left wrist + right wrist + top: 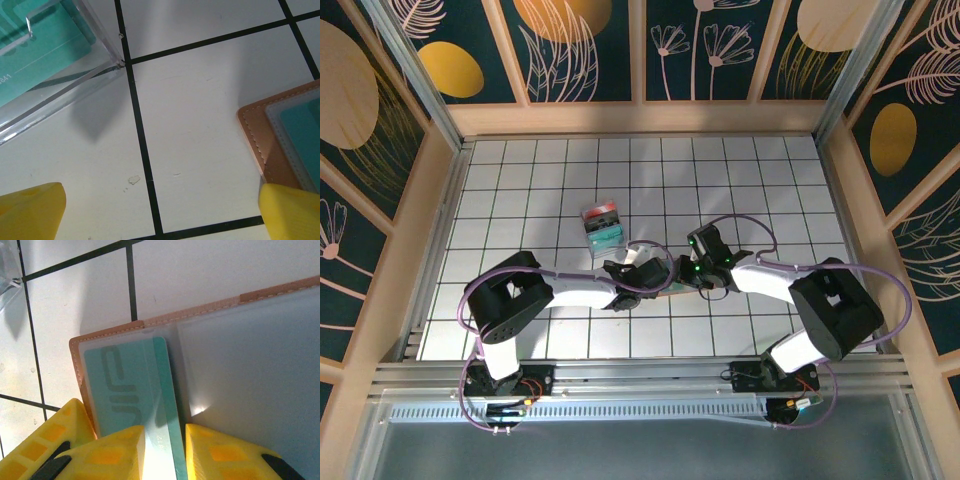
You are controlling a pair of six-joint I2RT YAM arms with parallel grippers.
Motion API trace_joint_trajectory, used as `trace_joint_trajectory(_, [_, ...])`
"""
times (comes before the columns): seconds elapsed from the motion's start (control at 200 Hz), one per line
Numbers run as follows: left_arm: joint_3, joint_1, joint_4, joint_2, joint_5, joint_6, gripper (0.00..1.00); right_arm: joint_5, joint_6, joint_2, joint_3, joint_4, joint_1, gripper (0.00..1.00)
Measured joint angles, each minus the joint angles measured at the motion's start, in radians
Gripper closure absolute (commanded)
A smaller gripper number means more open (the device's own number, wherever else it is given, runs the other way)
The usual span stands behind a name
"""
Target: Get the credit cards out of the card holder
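Closest to the right wrist camera, the right gripper [165, 447] has its yellow jaws part open over the near edge of a teal credit card [125, 385]. The card sits in the end pocket of the card holder [240, 360], which lies flat on the tiled table [200, 270] between the two arms, towards the front. I judge the card light, thin and stiff but a little springy, with a slick face. That short exposed edge is the only purchase, and the card could slip or bow if I pull at an angle, so drawing it straight along the pocket looks safest. The holder looks light too, and with nothing pinning it down it may drag along. The left gripper [160, 215] hangs just beside the holder's stitched corner, jaws spread wide and holding nothing, well placed to press down there. A clear box [65, 92] with teal contents stands near, apart from the holder, close enough to clip if either arm swings that way
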Motion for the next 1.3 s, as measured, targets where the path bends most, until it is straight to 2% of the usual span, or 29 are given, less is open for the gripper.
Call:
trace_joint_trajectory(0.265, [0.006, 0.0, -0.003, 0.005, 0.0, 0.0, 0.01, -0.037, 0.0, -0.01, -0.019, 0.027, -0.014, 0.76])
trace_joint_trajectory(0.691, [0.013, 0.0, -0.012, 0.01, -0.003, 0.0, 0.01, -0.159, 0.012, -0.04, -0.075, 0.127, -0.07, 0.76])
trace_joint_trajectory(0.926, [0.016, 0.0, -0.015, 0.011, -0.004, 0.0, 0.01, -0.183, 0.019, -0.064, -0.08, 0.155, -0.076, 0.78])
trace_joint_trajectory(1.296, [0.02, 0.0, -0.022, 0.013, -0.005, 0.0, 0.01, -0.257, 0.05, -0.082, -0.144, 0.271, -0.105, 0.82])
